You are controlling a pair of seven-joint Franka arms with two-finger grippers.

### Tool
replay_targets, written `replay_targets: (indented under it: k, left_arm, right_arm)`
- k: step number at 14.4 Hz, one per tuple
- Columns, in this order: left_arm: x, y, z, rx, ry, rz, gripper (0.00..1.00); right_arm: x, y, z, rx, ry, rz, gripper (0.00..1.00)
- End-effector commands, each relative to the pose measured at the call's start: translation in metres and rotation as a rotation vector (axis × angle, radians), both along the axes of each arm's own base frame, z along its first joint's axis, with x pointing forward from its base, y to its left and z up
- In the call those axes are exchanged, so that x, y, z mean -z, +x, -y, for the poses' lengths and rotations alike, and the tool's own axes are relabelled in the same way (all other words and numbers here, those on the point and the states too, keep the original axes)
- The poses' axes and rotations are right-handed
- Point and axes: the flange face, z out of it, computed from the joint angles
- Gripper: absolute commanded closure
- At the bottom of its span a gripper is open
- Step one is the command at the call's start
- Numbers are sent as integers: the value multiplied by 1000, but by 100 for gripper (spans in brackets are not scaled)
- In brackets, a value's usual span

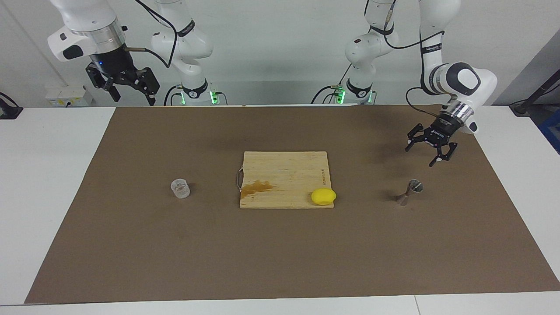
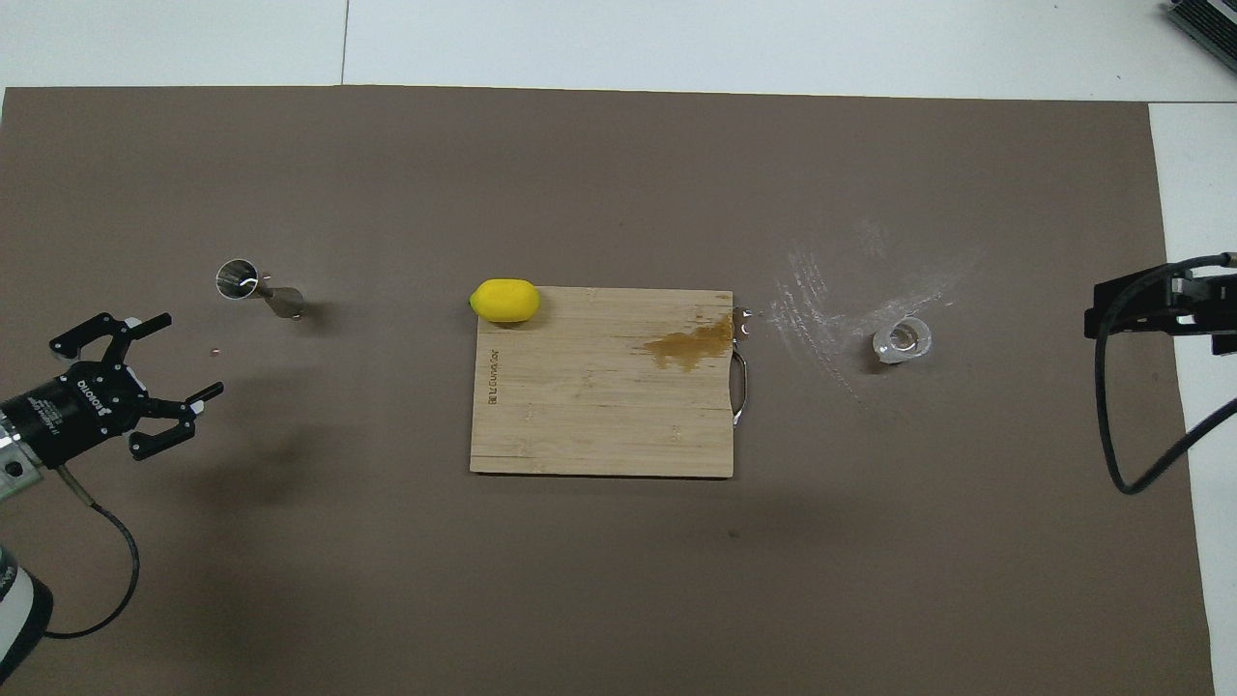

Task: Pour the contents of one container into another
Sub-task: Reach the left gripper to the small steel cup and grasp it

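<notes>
While both containers stand unheld on the brown mat [image 1: 131, 245], pouring has evidently not begun. The clear cup [image 1: 180, 188] sits upright toward the right arm's end of the table, well apart from the cutting board [image 1: 284, 175]; it is short, cylindrical and colourless, its contents not discernible. The metal jigger [image 1: 410, 191] stands toward the left arm's end: silvery, two cones joined at a narrow waist, open mouth up. Such wide separation suggests one vessel per arm.

The left gripper [image 1: 431, 146] hangs in the air near the jigger, fingers spread and empty, apparently positioned to take or steady it. The right gripper [image 1: 127, 85] waits high at its own end, fingers parted, holding nothing.

A lemon [image 1: 323, 196] rests on the board's corner; a brown stain [image 1: 258, 187] marks the board near its handle.
</notes>
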Motion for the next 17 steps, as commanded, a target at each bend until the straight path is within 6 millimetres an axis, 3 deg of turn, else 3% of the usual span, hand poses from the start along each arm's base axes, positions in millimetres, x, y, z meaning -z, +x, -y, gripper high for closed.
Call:
replay_targets:
  k: [1,5,8,12,17]
  left_arm:
    - [17,-14,1,-165,-134,-45,0]
    - [35,-4,9,-323,-242,-72,0]
    - [45,16,30,-380,-264,-68,0]
    - [55,19,36,-381,-248,-37,0]
    - [57,48,48,-439,-278,-21,0]
  right_arm:
    - [-1,-5,-9,-17,15,-14,0]
    - [8,12,-10,-26,14,-4,0]
    - [13,25,-8,-25,4,-7,1]
    - [31,9,-13,-29,6,-53,0]
    - [39,3,-12,-26,4,-63,0]
